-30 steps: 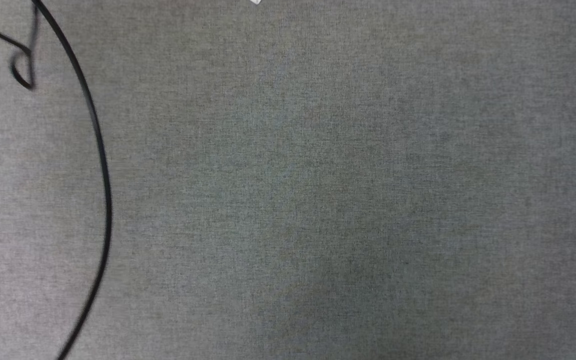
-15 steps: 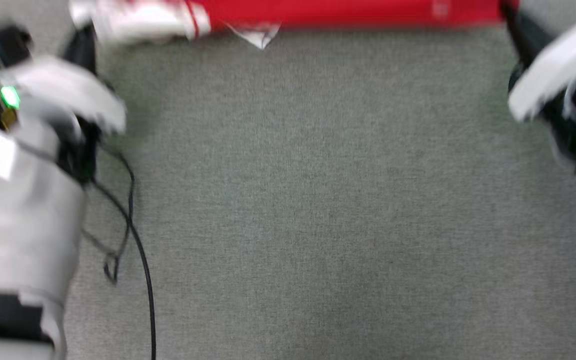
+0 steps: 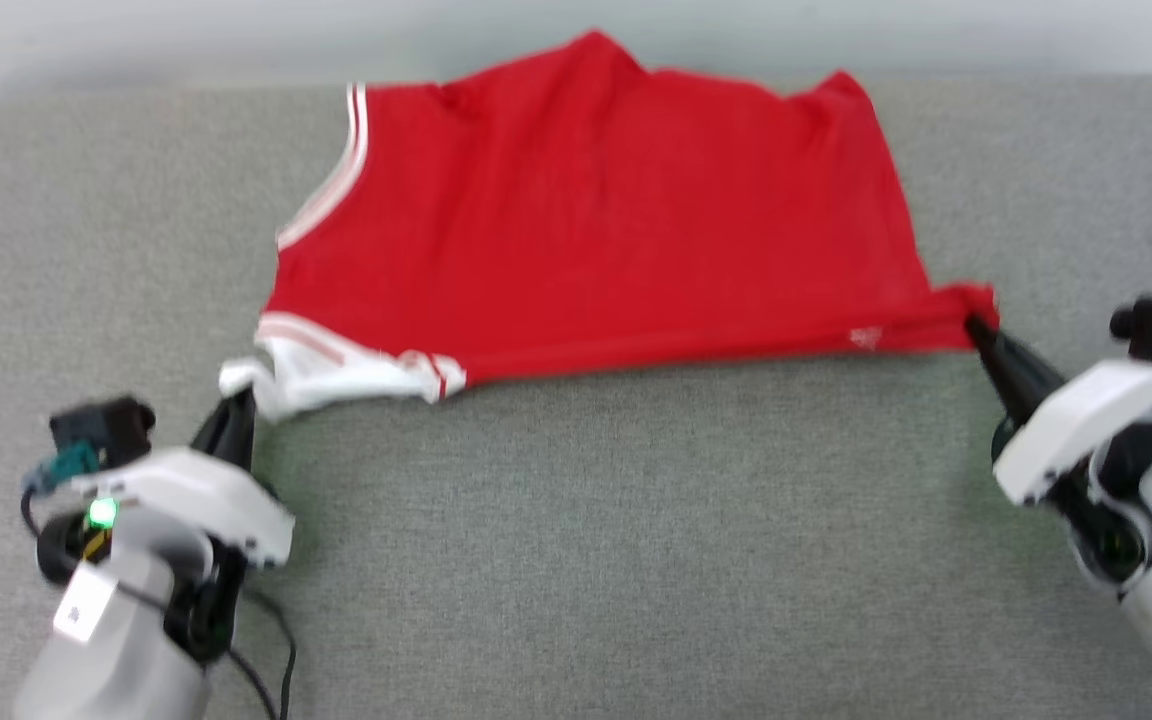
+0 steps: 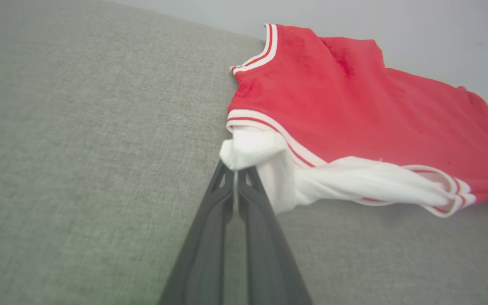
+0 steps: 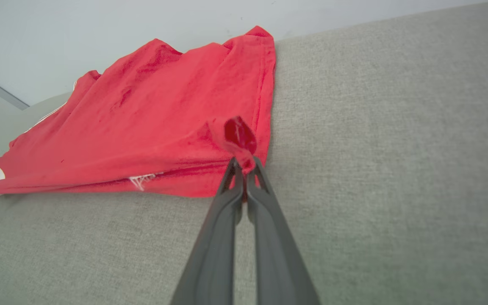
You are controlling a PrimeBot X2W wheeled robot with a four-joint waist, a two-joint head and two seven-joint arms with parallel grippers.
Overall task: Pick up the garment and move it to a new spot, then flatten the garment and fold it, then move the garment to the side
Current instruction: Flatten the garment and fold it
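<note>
A desk (image 3: 636, 520) covered in grey woven cloth takes up most of the head view, with a pale wall (image 3: 576, 30) behind its far edge. The garment (image 3: 596, 230), a red shirt, lies spread toward the far side of the desk. Its near edge is pulled into a straight line between the two arms, and its far edge reaches the back of the desk. The left end effector (image 3: 239, 400) has its dark fingers pressed together on a bunched bit of the white sleeve (image 3: 336, 370) at the shirt's left corner. The right end effector (image 3: 973, 323) is likewise clamped, pinching the red corner at the shirt's right end. A black cable (image 3: 271, 660) trails by the left arm. A small white mark (image 3: 864, 338) sits near the right end of the near edge.
</note>
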